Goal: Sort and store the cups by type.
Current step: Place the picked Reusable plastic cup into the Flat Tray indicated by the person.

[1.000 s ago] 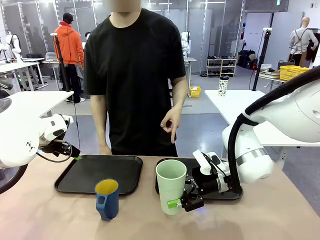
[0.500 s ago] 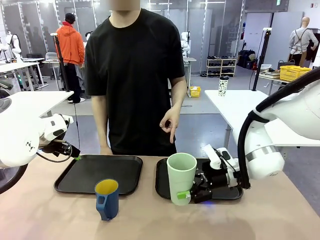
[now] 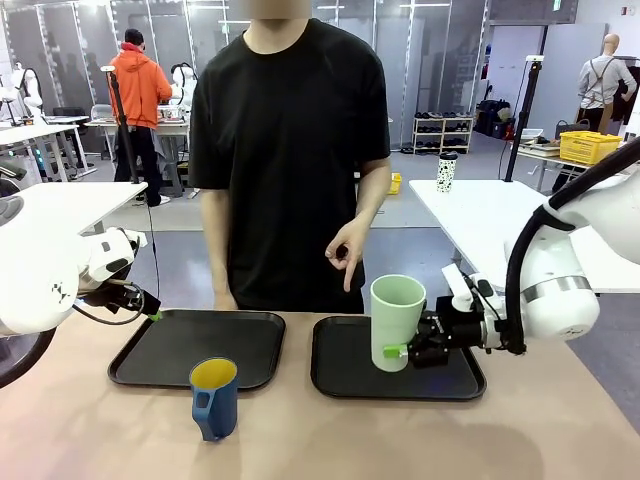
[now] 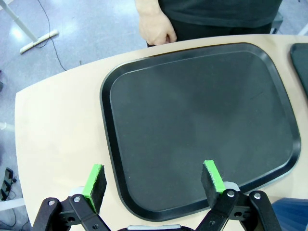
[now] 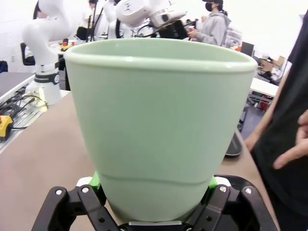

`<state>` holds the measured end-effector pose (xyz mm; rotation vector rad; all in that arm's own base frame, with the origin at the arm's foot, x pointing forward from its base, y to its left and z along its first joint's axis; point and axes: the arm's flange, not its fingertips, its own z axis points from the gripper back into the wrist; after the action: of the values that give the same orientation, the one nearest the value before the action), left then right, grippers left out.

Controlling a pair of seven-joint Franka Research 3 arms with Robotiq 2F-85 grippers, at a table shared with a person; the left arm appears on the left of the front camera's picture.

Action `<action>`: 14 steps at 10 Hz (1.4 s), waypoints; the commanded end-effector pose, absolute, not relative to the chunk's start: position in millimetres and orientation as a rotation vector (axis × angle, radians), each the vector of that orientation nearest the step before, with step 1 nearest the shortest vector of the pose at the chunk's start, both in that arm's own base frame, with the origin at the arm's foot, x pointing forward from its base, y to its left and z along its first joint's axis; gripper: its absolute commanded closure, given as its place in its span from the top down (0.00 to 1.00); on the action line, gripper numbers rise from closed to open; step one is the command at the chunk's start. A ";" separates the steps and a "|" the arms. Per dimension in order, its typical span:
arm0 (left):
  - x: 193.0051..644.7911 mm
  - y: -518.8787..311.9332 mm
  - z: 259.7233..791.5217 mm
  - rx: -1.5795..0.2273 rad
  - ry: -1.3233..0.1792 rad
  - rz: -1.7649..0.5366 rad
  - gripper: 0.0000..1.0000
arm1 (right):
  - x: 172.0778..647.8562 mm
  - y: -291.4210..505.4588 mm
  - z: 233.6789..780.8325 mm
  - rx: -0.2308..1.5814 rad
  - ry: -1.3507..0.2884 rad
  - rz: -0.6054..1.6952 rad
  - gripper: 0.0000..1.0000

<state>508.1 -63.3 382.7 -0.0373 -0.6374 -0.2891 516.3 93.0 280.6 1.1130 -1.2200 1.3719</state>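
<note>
Nearest, a short, glossy dark blue mug (image 3: 214,397) with handle and yellow inside is set on the smooth tan tabletop (image 3: 90,430), apart from both hands. Beyond it, the tapered mint-green tumbler (image 3: 397,320) is clasped low by the right hand (image 3: 400,352) — upright over the right black tray (image 3: 345,375); the left hand (image 4: 153,179) is held spread, empty, above the rounded rim of the left tray (image 4: 103,106).

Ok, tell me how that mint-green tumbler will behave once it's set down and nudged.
The tumbler looks rigid: its wall shows no dent between the pads of the right gripper. It's tall and narrows toward the base, so a push near the rim would probably tip it. Its smooth, sloped wall may be slippery to grip.
</note>
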 end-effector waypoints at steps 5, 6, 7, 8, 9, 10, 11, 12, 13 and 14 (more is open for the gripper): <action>508.3 -63.7 384.2 -0.032 -0.640 -0.299 1.00 | 557.5 72.3 284.4 1.100 -1.311 1.233 0.82; 508.3 -63.7 384.2 -0.032 -0.640 -0.299 1.00 | 555.3 70.8 287.8 1.109 -1.319 1.212 0.82; 508.3 -63.7 384.2 -0.032 -0.640 -0.299 1.00 | 551.3 73.3 280.1 1.079 -1.303 1.283 0.82; 508.3 -63.7 384.2 -0.032 -0.640 -0.299 1.00 | 551.3 73.3 280.1 1.079 -1.303 1.283 0.82; 508.3 -63.7 384.2 -0.032 -0.640 -0.299 1.00 | 551.3 73.3 280.1 1.079 -1.303 1.283 0.82; 508.3 -63.7 384.2 -0.032 -0.640 -0.299 1.00 | 551.8 70.4 279.4 1.079 -1.306 1.268 0.82; 508.3 -63.7 384.2 -0.032 -0.640 -0.299 1.00 | 559.2 71.3 273.8 1.108 -1.298 1.233 0.82; 508.3 -63.7 384.2 -0.032 -0.640 -0.299 1.00 | 566.3 72.2 266.2 1.117 -1.307 1.243 0.82; 508.3 -63.7 384.2 -0.032 -0.640 -0.299 1.00 | 572.8 72.4 258.7 1.106 -1.312 1.241 0.82; 508.3 -63.7 384.2 -0.032 -0.640 -0.299 1.00 | 579.0 72.6 251.3 1.105 -1.321 1.241 0.82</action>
<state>508.1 -63.3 382.7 -0.0373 -0.6374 -0.2891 565.2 70.5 254.4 1.0939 -1.2893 1.2520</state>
